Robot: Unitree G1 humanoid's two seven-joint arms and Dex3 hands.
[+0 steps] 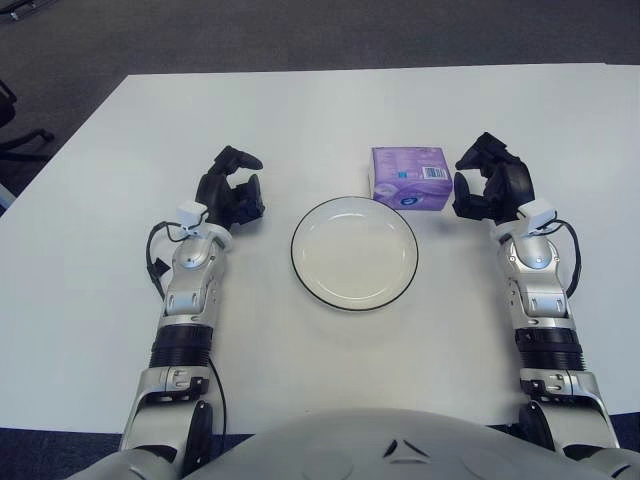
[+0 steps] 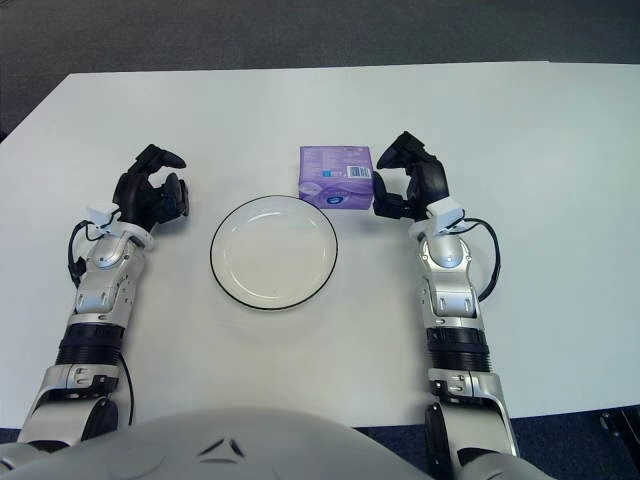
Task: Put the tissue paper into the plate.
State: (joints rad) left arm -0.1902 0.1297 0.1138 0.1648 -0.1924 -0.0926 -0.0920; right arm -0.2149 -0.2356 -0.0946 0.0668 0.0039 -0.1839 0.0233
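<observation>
- The tissue paper is a small purple rectangular pack point(image 1: 409, 177) with a glossy printed wrapper and a white label patch near its right corner; it lies flat on the desk, just behind the plate's far right rim and outside it.
- The plate is a round, shallow white dish with a thin dark rim point(image 1: 300, 225); its smooth centre is bare and holds nothing.
- The right robot hand point(image 1: 487, 190), black and three-fingered with a hard plastic look, sits just to the right of the tissue pack. Its fingers are curved and spread toward the pack, with a gap showing between them and the wrapper; it grips nothing.
- The left robot hand point(image 1: 233, 190), the same black build, shows to the left of the plate, well apart from the pack. Its fingers are loosely curled with space between them and hold nothing.
- Both forearms are silver-grey metal segments with black ribbed collars, and a thin black cable loops beside each wrist.
- The desk point(image 1: 300, 110) is a broad, matte white surface with a plain, even finish.
- Beyond the desk's far edge lies dark grey carpet with a fine speckled texture point(image 1: 300, 30).
- At the bottom of the view, the robot's rounded grey torso shell overlaps the near desk edge.
</observation>
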